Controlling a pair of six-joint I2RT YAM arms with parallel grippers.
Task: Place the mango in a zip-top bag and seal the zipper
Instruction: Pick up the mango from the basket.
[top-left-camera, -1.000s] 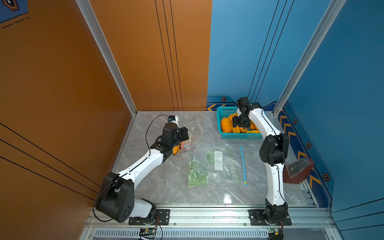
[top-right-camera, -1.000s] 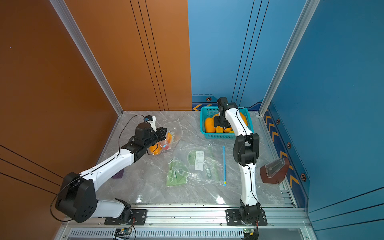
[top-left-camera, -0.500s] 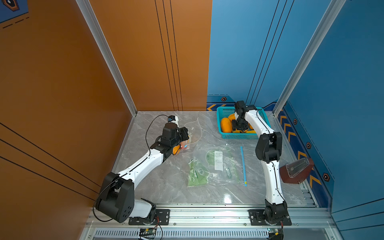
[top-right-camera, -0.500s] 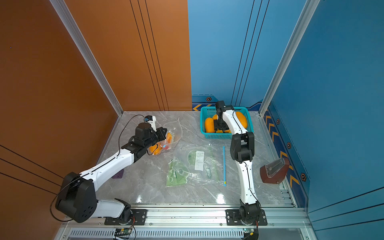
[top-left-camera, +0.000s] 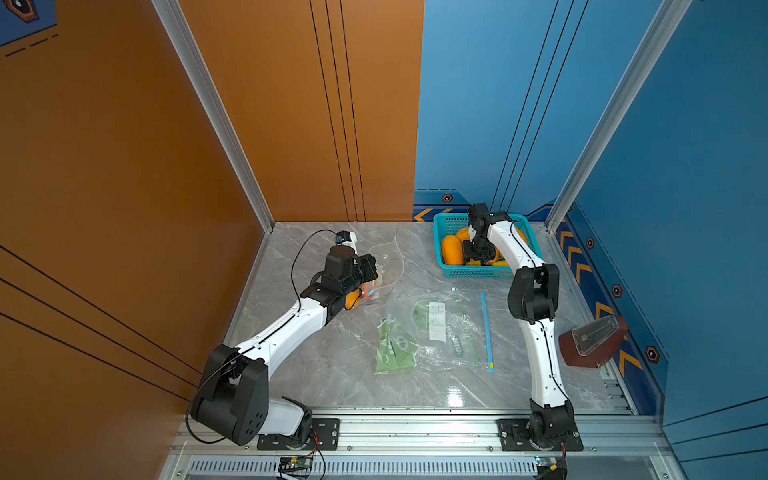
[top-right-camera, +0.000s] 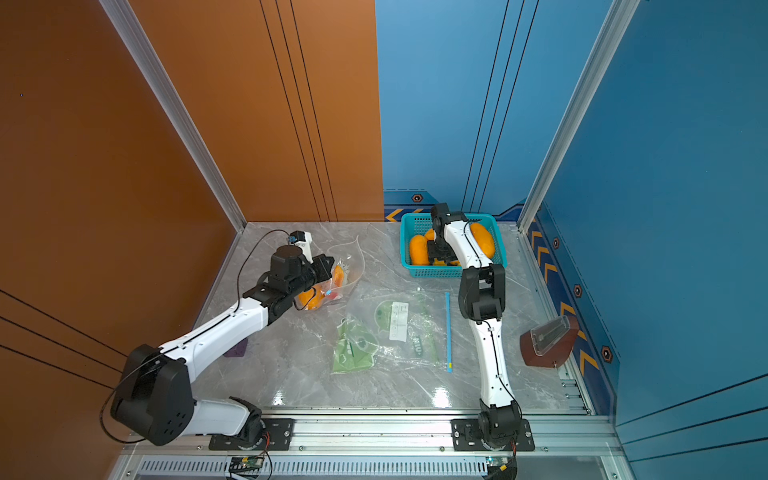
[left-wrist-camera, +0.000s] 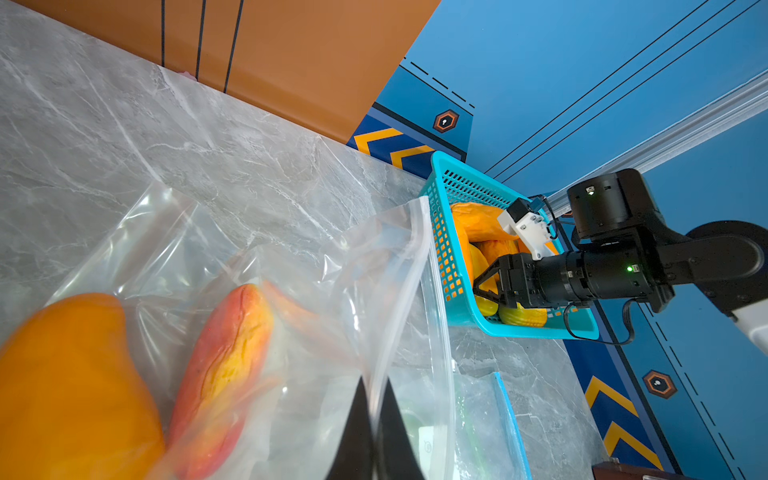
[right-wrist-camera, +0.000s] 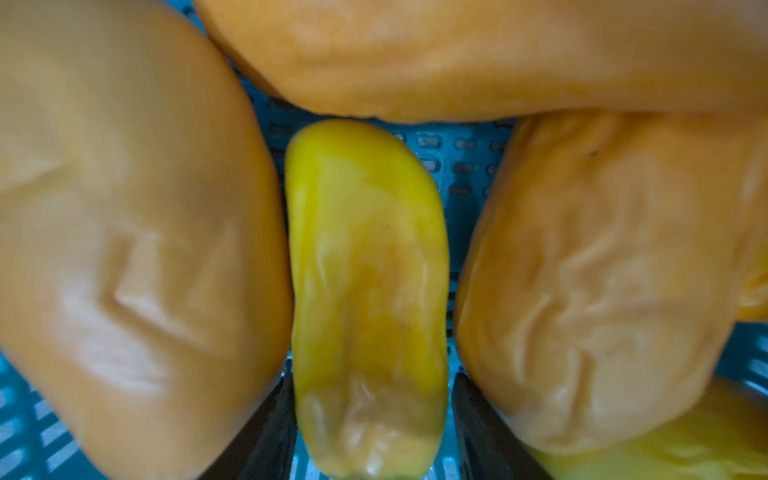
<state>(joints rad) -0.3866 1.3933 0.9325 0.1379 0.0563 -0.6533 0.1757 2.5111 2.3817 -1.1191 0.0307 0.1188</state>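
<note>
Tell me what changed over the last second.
The right arm swung its elbow inward; the right pincer, down in the basket, now straddles a yellow mango, grip unconfirmed. Unchanged: the left pincer stays shut on the zip-top bag; the spare bags lie as before.

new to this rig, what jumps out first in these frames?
The teal basket of orange mangoes in the far right corner of the table, with the right hand down in it straddling a yellow mango; whether it grips is unclear. At the far left, the left hand is pinched shut on the edge of a clear zip-top bag holding a red-orange mango.
</note>
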